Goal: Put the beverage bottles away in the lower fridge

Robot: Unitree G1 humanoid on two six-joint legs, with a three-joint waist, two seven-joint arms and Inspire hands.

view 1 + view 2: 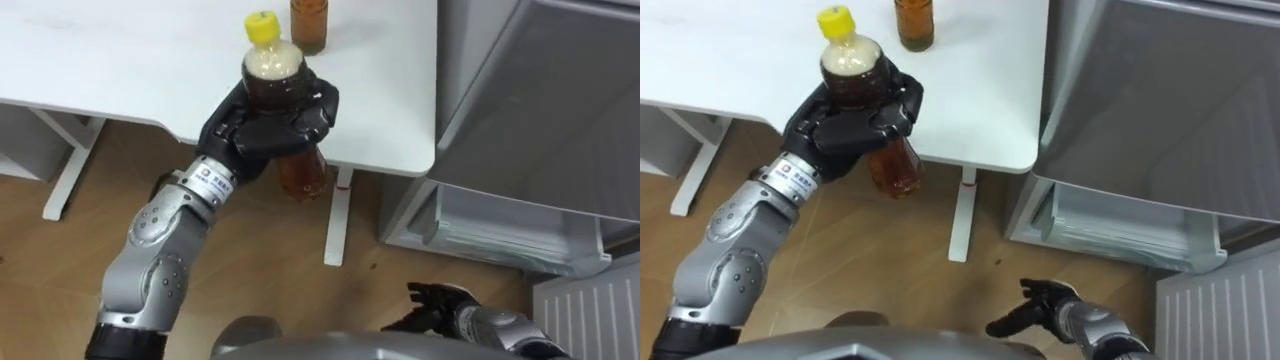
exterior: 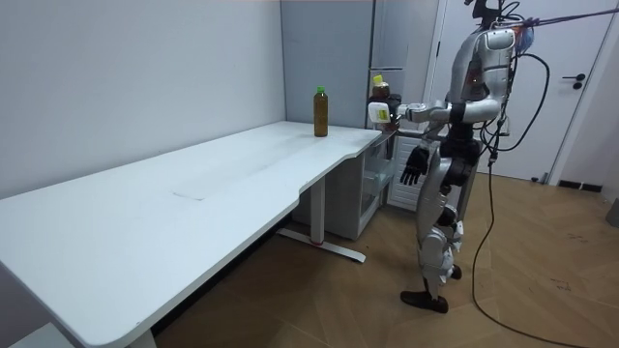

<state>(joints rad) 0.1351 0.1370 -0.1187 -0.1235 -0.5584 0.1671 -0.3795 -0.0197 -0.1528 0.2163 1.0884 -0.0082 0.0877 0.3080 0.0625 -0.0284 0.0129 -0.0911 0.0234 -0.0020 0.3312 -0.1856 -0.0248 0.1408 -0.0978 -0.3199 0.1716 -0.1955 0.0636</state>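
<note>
Progress check: I'd call this about a quarter done, nothing is in the fridge yet.

The left hand point(image 1: 262, 128) has its fingers wrapped tight around the bottle point(image 1: 272, 72) with the yellow cap. The cap and the neck stick up above the fingers, and the bottom of the brown drink pokes out below them. The bottle is lifted clear of the table point(image 1: 110, 70), hanging over its front edge, so the pickup for drink one looks sorted.

The second bottle point(image 1: 309, 22) stands on the table just past the fingertips, a bit to their right, not touching them. That one is untouched.

The fridge point(image 1: 540, 100) sits off to the right of the holding fingers, past the table corner. Its lower part looks open to me, with a pale drawer point(image 1: 500, 235) showing, lower than the fingers and well apart from them. The room view has the robot standing at the table's end, next to the fridge.

The right hand point(image 1: 440, 305) hangs low, fingers loose and a bit spread, holding nothing.

What's left, as I read it: carry this bottle across and down into the lower part, let go, then grab the other bottle and do it all again.
</note>
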